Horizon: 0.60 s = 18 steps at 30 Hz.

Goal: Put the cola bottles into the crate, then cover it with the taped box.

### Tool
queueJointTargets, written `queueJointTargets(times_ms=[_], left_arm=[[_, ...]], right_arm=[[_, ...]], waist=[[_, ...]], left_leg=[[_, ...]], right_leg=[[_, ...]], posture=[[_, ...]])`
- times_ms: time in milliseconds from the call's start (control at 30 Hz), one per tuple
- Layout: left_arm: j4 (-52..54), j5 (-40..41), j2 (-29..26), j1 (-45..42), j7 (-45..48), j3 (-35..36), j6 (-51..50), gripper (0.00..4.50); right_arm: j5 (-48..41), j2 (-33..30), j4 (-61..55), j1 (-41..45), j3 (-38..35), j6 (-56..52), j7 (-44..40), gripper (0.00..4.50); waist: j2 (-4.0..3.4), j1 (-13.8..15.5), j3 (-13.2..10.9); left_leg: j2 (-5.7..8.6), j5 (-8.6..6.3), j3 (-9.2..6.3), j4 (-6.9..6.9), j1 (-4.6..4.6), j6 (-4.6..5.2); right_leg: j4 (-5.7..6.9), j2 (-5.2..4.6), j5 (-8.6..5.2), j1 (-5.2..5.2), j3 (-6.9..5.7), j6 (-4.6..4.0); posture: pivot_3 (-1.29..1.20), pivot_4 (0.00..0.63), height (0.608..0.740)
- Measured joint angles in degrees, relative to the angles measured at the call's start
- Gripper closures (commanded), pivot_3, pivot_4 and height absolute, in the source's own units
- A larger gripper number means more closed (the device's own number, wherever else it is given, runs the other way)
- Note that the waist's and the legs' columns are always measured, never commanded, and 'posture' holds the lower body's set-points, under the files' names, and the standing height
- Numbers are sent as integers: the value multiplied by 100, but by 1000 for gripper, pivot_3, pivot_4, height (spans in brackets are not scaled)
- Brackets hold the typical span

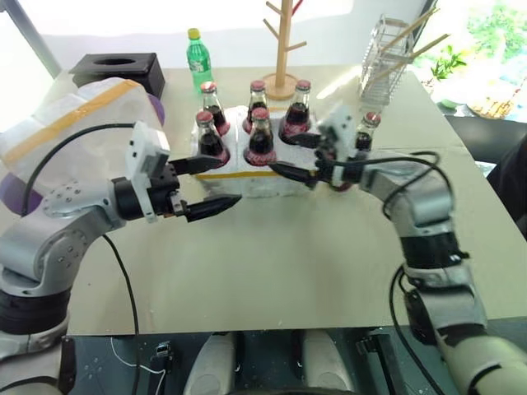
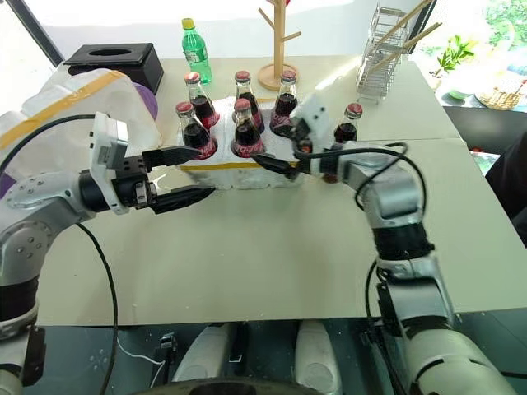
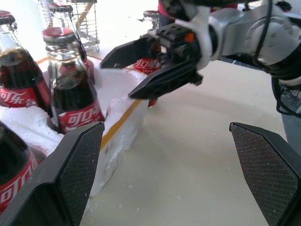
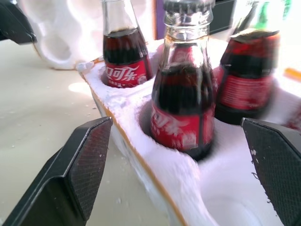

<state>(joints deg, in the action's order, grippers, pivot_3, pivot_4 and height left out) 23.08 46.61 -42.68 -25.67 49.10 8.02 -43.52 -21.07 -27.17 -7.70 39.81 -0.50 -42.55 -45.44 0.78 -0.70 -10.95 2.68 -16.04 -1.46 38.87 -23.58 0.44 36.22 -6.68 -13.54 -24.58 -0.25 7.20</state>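
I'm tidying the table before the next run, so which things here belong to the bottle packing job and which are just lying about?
Belongs to the job:
cola bottles
crate
taped box

Just lying about:
green bottle
black tissue box
wooden rack
wire basket

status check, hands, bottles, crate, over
Left hand open, empty. Right hand open, empty at crate. Five cola bottles seated, sixth beside crate. Taped box waiting left.
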Motion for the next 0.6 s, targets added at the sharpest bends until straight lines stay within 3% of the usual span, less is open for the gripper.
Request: queueJointTargets(times_ms=[133, 333, 600], left_arm=[[-124, -90, 124, -208, 148, -277, 50, 0], [-280, -188, 242, -406, 354, -527, 136, 0], [-595, -372, 298, -687, 604, -725, 250, 0]], right_arm=[[-397, -291, -1038, -883, -820, -908, 530, 10], [-635, -345, -1549, -1947, -1793, -1571, 1232, 10], [-597, -297, -1363, -1842, -1929, -1208, 1796, 10]], waist=[[1, 21, 1], [1, -2, 1], [1, -6, 1]], left_leg=[[0, -1, 0, 2, 2, 3], [-4, -2, 4, 3, 4, 6], [-10, -2, 10, 5, 9, 7]], right_leg=[[-4, 0, 0, 7, 0, 0], [-4, 3, 0, 9, 0, 1], [-3, 8, -1, 11, 0, 1]], posture=[[0, 150, 740], [0, 150, 740], [0, 150, 740]])
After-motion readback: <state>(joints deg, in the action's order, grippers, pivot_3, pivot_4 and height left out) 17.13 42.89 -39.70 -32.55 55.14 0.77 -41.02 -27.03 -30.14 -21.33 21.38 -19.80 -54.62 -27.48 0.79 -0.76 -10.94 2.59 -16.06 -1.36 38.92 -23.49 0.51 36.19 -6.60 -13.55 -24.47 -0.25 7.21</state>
